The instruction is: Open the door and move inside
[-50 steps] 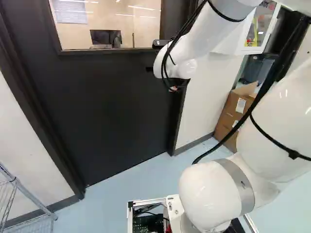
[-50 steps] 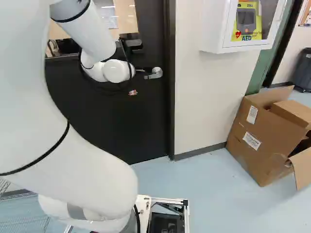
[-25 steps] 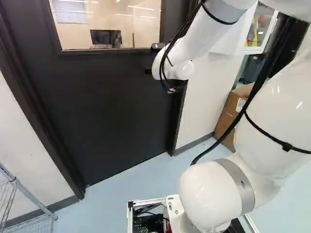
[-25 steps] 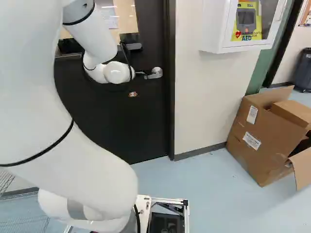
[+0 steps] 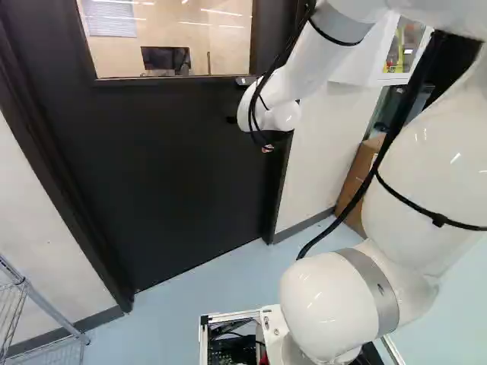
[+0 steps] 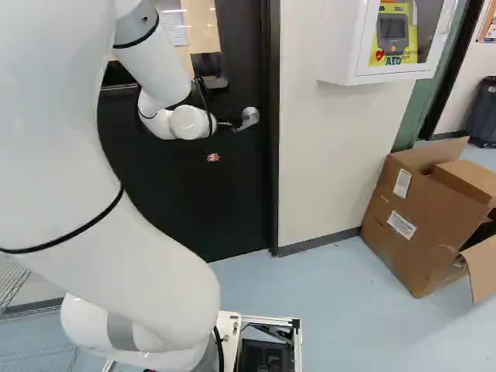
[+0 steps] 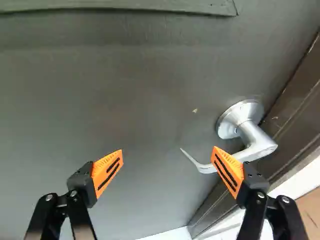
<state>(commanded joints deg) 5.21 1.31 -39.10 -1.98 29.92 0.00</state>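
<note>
**Pincer open at the handle of a closed door**

My arm point(image 6: 70, 155) rises from the base beside a metal-framed unit point(image 6: 271, 319), bending forward to the door. The pincer point(image 6: 219, 142) is wide apart, gripping nothing. The silver door handle point(image 7: 257, 145) is right at it: the lever passes behind one orange pad point(image 7: 229, 171), and its curved tip shows in the gap — whether they touch, I can't tell. The dark door point(image 5: 175, 167) sits shut in its frame, the handle near its edge. A wire rack point(image 5: 46, 306) stands at the left of the left base view. In the right base view, an open cardboard box point(image 6: 415, 232) is on the floor, right of the door, below a white wall cabinet point(image 6: 337, 46). Farthest off — a monitor point(image 5: 163, 58) beyond the door's window point(image 5: 205, 38).
</note>
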